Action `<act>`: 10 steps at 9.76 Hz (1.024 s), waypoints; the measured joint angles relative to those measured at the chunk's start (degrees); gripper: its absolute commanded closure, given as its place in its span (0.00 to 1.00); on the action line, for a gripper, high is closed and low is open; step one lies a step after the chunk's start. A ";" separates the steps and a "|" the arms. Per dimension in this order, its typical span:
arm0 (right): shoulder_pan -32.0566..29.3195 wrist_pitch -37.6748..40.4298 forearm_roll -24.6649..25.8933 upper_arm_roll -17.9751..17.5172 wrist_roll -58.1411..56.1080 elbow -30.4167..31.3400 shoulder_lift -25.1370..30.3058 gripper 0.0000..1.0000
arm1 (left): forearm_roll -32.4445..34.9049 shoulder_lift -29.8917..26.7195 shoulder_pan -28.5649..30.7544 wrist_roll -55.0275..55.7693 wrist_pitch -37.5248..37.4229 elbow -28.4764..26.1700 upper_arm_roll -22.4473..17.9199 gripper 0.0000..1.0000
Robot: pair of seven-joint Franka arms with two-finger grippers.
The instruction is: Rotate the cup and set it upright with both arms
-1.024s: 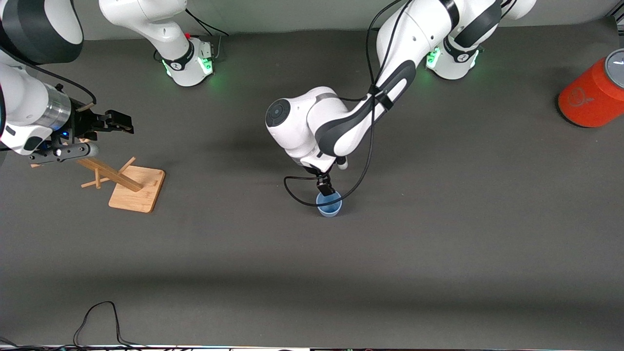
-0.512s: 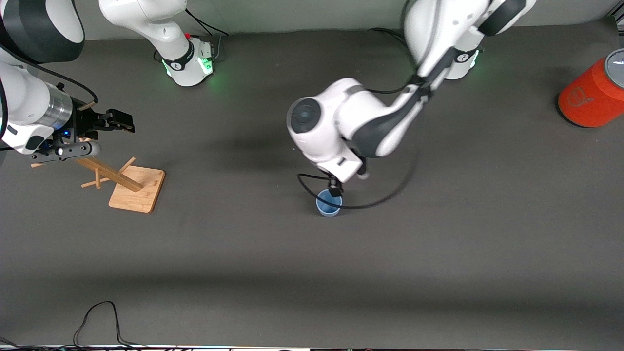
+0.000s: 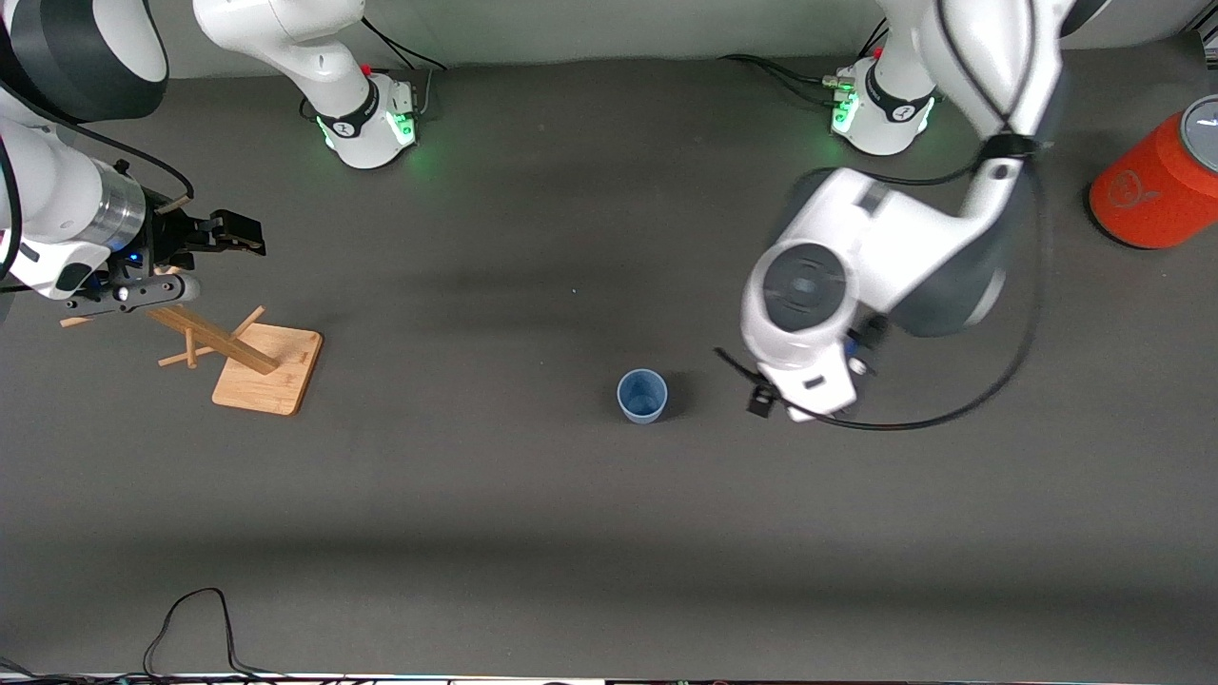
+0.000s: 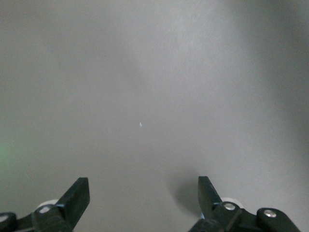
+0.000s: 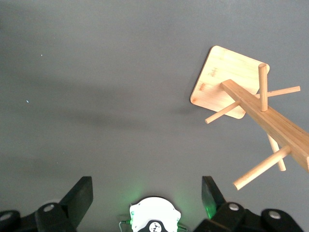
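The cup, a small light-blue tumbler, stands upright with its mouth up in the middle of the table, and nothing touches it. My left gripper is up in the air over bare table beside the cup, toward the left arm's end, mostly hidden under its wrist. The left wrist view shows this gripper open and empty over bare grey table, and the cup is out of that view. My right gripper waits open and empty over the wooden rack, and it also shows in the right wrist view.
A wooden peg rack leans on its square base toward the right arm's end; it also shows in the right wrist view. A large orange cylinder lies at the left arm's end. A black cable loops at the table's near edge.
My left gripper has let go of the cup, risen and swung away toward the left arm's end. The cup stays upright in place. The right arm has barely moved.
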State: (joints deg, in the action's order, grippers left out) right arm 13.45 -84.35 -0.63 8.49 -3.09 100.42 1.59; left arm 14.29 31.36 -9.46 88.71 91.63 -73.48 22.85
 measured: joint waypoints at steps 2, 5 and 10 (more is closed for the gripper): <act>0.02 0.00 0.00 0.00 0.00 -0.01 0.02 0.00 | -2.09 -4.86 7.15 -18.92 -0.18 -4.44 0.02 0.00; 0.03 -0.02 0.00 -0.02 0.00 -0.20 0.08 0.00 | -4.62 -13.04 18.36 -47.55 -0.82 -12.22 -0.02 0.00; 0.48 -0.31 -0.01 -0.26 0.01 -2.36 0.24 0.00 | -7.47 -27.61 27.34 -79.33 3.04 -28.71 -1.26 0.00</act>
State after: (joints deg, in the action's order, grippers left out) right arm 13.93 -84.66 -0.64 8.23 -3.08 98.06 1.83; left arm 6.82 3.74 17.87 9.38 94.67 -102.20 21.59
